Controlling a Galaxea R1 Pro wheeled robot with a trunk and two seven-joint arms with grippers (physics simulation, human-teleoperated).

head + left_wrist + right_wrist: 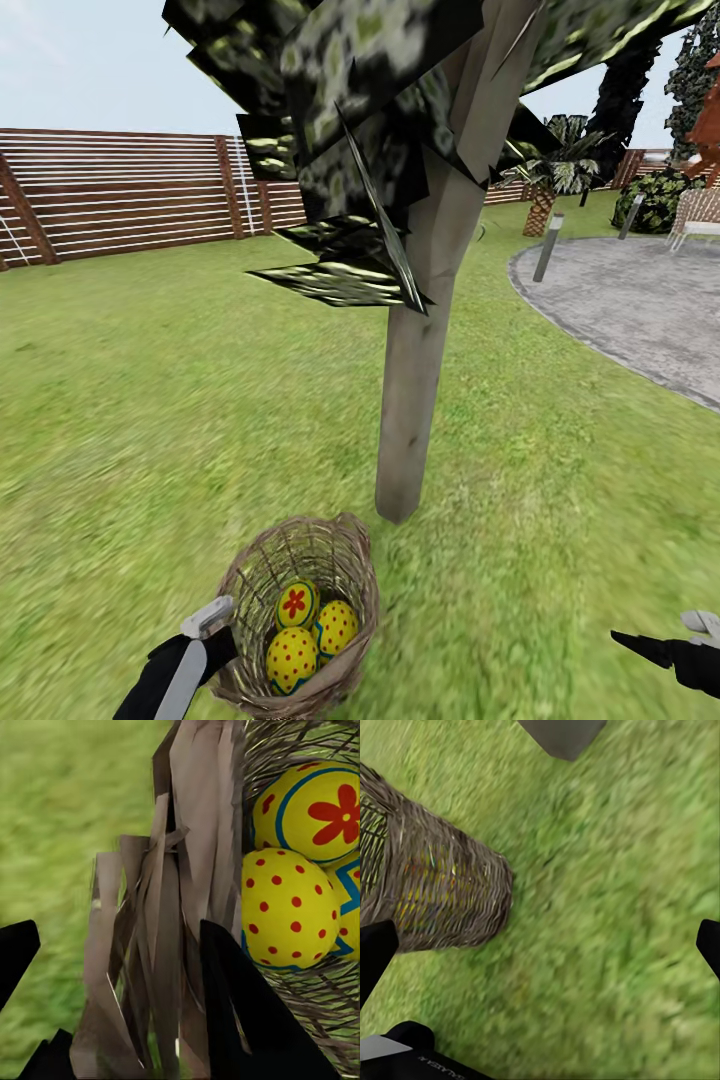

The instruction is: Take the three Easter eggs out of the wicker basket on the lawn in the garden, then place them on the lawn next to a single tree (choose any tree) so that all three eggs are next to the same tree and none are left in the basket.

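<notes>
Three Easter eggs (305, 630) in wicker basket (345, 560)

No legible text, labels or numbers anywhere except the small white lettering on the gripper.

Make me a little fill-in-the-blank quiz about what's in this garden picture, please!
1. The wicker basket holds ___ Easter eggs.
2. The basket sits on the lawn at the foot of a ___.
3. The left gripper has its fingers on either side of the basket's ___.
4. One egg carries a red ___.

Missing words: three; tree; wall; flower
</notes>
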